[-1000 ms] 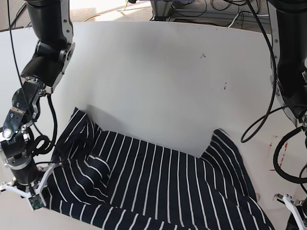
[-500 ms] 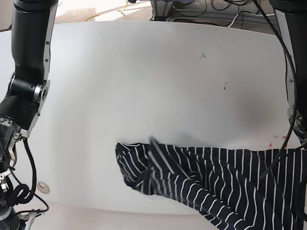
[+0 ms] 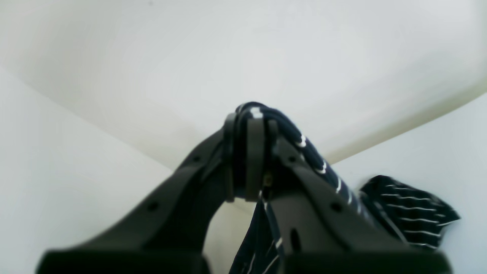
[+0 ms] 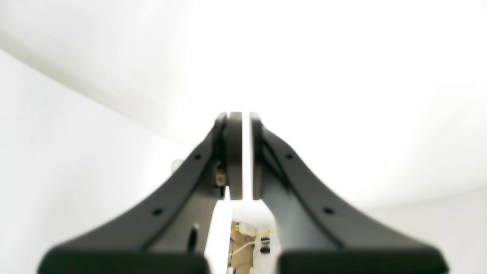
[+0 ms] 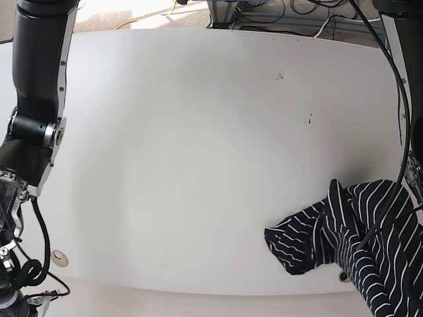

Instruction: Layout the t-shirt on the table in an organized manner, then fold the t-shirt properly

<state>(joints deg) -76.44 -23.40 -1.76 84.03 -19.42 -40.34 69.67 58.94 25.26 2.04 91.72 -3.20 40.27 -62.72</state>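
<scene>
One second has undone most of your layout: the t-shirt, which a moment ago lay spread across the whole lower half of the base view, is now a crumpled heap bunched at the lower right of that frame, partly hanging past the near edge of the worktop. Your left claw is pinched tight on a fold of the striped cloth, as its wrist view shows, with the rest of the garment trailing to the lower right of that picture. Your right claw is closed on nothing, with only a bright sliver between its pads and no fabric near it; it has let go of the corner it was beside a second back and now sits out of the base view at the lower left. In my judgement the spreading step has to be started over: you hold a single point, so you will need a second grasp on the far side of the heap before you can pull the shirt flat.
</scene>
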